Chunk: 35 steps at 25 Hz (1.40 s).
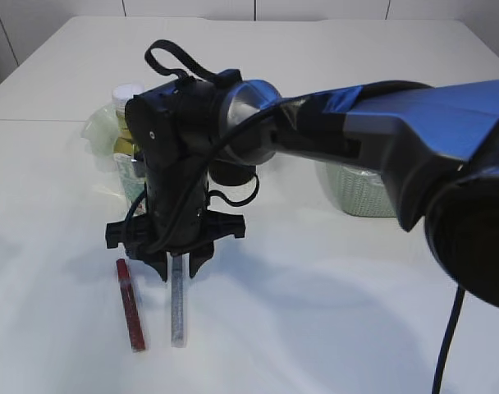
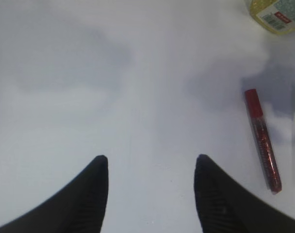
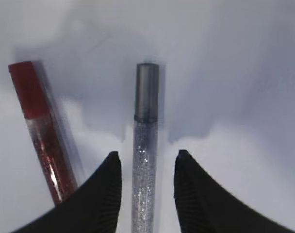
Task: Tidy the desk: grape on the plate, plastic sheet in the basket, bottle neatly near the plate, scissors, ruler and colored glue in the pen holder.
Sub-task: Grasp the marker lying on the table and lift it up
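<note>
Two colored glue tubes lie side by side on the white table: a silver glitter one (image 1: 178, 308) (image 3: 146, 102) and a red one (image 1: 130, 304) (image 3: 38, 126) (image 2: 262, 141). My right gripper (image 1: 177, 264) (image 3: 147, 160) reaches in from the right and points down, open. Its fingers straddle the silver tube with a gap on each side. My left gripper (image 2: 151, 162) is open over bare table, left of the red tube. The bottle (image 1: 126, 103) (image 2: 276, 14) stands behind the right gripper, partly hidden. Grape, scissors, ruler and plate do not show.
A pale woven basket (image 1: 356, 197) stands at the right behind my right arm. A dark round holder (image 1: 233, 174) is mostly hidden behind the wrist. Something pale and translucent (image 1: 95, 131) lies next to the bottle.
</note>
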Available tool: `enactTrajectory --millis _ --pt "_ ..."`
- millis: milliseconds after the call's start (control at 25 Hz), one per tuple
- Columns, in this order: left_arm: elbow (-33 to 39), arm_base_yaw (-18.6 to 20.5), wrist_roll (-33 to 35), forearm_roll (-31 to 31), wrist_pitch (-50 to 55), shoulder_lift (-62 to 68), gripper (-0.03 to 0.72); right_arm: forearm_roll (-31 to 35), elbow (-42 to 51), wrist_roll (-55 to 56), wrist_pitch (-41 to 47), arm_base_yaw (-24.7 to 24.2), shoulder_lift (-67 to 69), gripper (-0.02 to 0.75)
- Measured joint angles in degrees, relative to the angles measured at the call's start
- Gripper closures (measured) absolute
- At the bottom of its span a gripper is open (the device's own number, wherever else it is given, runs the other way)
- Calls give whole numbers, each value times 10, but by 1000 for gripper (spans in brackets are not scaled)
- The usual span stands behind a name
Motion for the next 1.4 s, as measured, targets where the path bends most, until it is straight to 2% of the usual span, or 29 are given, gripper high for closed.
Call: enactTrajectory --millis 200,680,760,1000,1400 --pt "0 0 0 -17 -9 0 273 0 0 -11 3 15 20 437" --pt "0 0 0 -17 -9 0 273 -14 -1 -11 6 16 32 442" --pt "0 0 0 -17 -9 0 273 -14 -1 -11 6 16 33 457" --pt "0 0 0 -17 -9 0 273 -14 -1 -11 7 16 33 575" --pt "0 0 0 -18 -3 0 273 -5 -1 -12 8 14 33 595"
